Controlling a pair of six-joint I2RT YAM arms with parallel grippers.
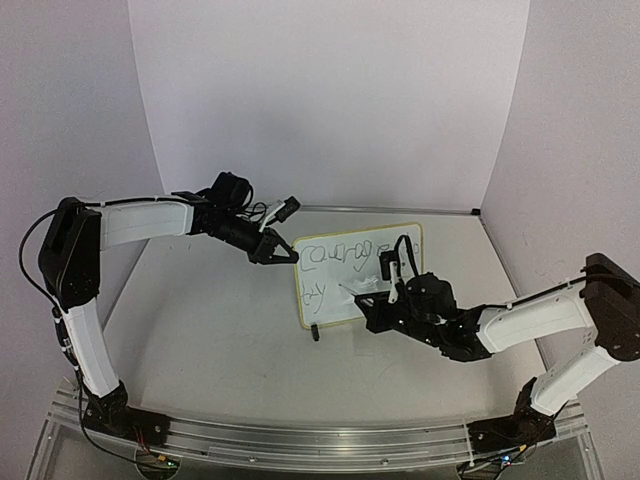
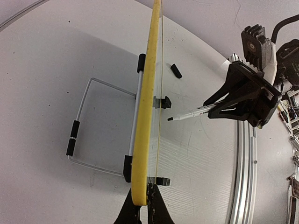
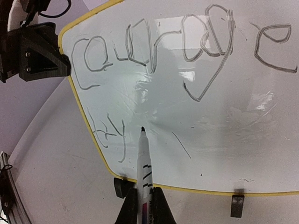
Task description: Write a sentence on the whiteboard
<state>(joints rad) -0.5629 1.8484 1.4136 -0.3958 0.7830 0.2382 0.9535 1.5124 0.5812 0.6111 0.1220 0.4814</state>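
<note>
Overhead, the whiteboard [image 1: 345, 285] stands on the table [image 1: 200, 340], with the left gripper [image 1: 284, 251] clamped on its upper left corner. Left wrist view: those jaws are closed on the board's edge. Right wrist view: the right gripper [image 3: 144, 205] pinches the marker [image 3: 143, 158], tip near the board. The sentence [image 3: 177, 60] reads "courage", then "try" (the rest unwritten, I judge).

Whiteboard [image 1: 337, 276], centre of top view: glossy white, thin yellow rim, rounded corners, standing near-upright, tilted back. Sentence [image 3: 152, 53]: thin dark script, "courage" along upper line, "try" lower left; incomplete.
</note>
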